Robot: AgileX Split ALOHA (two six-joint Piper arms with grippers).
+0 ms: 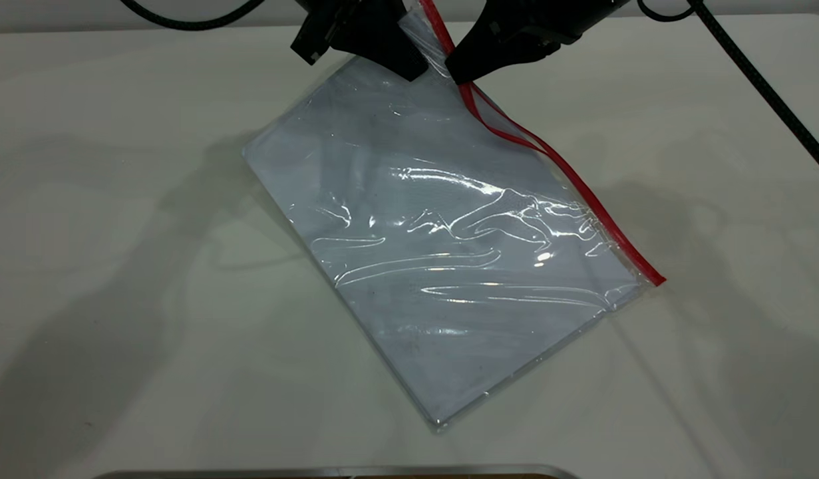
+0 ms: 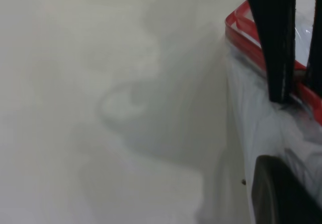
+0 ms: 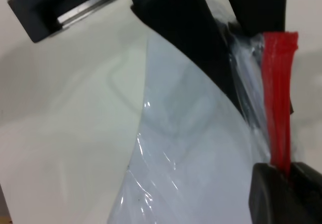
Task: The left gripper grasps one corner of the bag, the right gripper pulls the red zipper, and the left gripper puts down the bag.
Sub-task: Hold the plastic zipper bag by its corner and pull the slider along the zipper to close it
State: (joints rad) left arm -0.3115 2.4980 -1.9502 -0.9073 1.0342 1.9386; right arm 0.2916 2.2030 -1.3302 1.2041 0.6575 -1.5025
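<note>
The bag (image 1: 449,246) lies slantwise, its near end on the table and its far end lifted. My left gripper (image 1: 414,70) is shut on the corner of the bag (image 3: 279,40) where the red strip ends; one of its fingers (image 2: 282,194) presses on the plastic. My right gripper (image 1: 459,74) is shut on the red zipper (image 1: 582,189) just below that corner, and its jaws (image 3: 288,176) clamp the strip. Below the right gripper the zipper parts into two red lines for a short stretch, then runs as one to the near right corner. The slider tab is hidden.
The white table (image 1: 116,266) surrounds the bag. A black braided cable (image 1: 768,93) runs down the far right. A metal edge (image 1: 336,472) shows at the front of the table. The right gripper's long fingers (image 2: 276,43) cross the left wrist view.
</note>
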